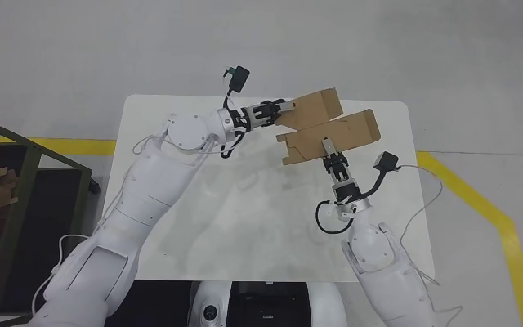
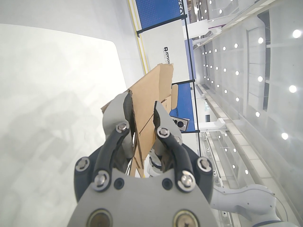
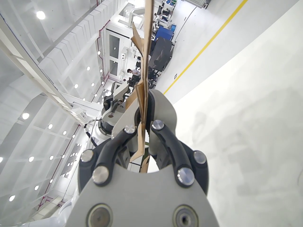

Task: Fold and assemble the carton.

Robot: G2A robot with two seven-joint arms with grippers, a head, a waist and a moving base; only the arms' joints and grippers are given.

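While fingers pinch carton edge, above table

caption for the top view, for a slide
Left gripper closes in as right gripper clamps an edge of the cardboard carton over the white table.

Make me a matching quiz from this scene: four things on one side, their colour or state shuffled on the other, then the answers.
Things:
1. carton
2. table
3. floor line
4. right gripper

Descriptions:
A. yellow
B. clamped on a cardboard edge
C. white
D. brown

Pairs: 1-D; 2-C; 3-A; 4-B
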